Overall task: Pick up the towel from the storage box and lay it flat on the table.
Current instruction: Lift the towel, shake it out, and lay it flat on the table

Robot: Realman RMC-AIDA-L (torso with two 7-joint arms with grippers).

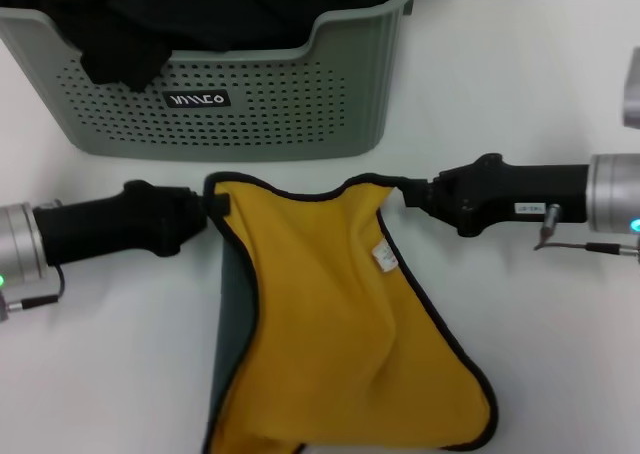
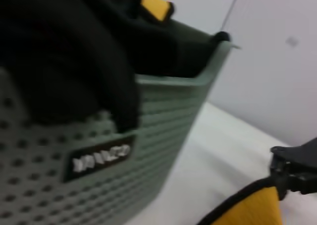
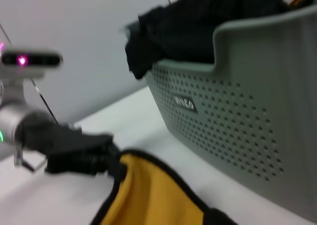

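- Showing the towel (image 1: 340, 344) out of the storage box (image 1: 230, 104), yellow face up, stretched between two grippers over the table (image 1: 540, 354) just near of the box's front wall; its white care tag (image 1: 384, 256) lies near the right edge.
- The far edge sags slightly between the two held corners; the near part looks to rest on the table with folds, and a grey-green strip of the underside shows along the left edge, so the cloth is not yet flat.
- The left gripper (image 1: 212, 210) is clamped on the towel's far-left corner; the right gripper (image 1: 405, 192) is clamped on the far-right corner.
- Judged progress: removal from the box is done; what is left is lowering the far edge, smoothing the turned-under left side and releasing both corners.
- Black fabric items (image 1: 150, 24) fill the storage box, one draped over its front rim above the small black label (image 1: 197, 100).
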